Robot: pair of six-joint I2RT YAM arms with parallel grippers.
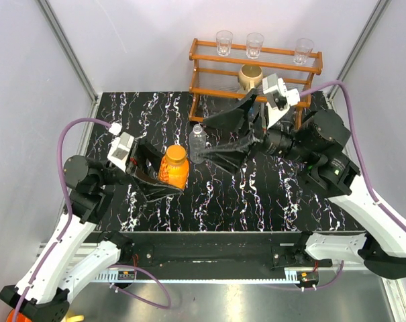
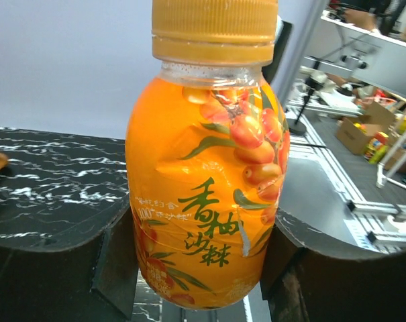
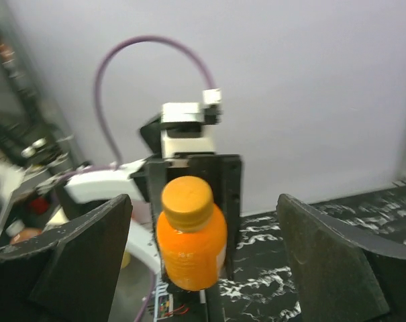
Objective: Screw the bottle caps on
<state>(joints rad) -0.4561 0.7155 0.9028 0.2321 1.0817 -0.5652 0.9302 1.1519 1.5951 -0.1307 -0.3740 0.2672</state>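
Note:
The short orange bottle is upright, with the orange cap sitting on its neck. My left gripper is shut on the bottle's lower body. In the left wrist view the bottle fills the frame between the jaws, and the cap is at the top. The taller clear ribbed bottle stands on the table just right of it. My right gripper is open and empty, its tips high above the table. The right wrist view, blurred, shows the orange bottle far between the open fingers. The blue cap is not in view.
A wooden rack stands at the back with three clear glasses on top and a tan mug on its lower shelf, close behind the right wrist. The black marbled table ends at grey walls on both sides.

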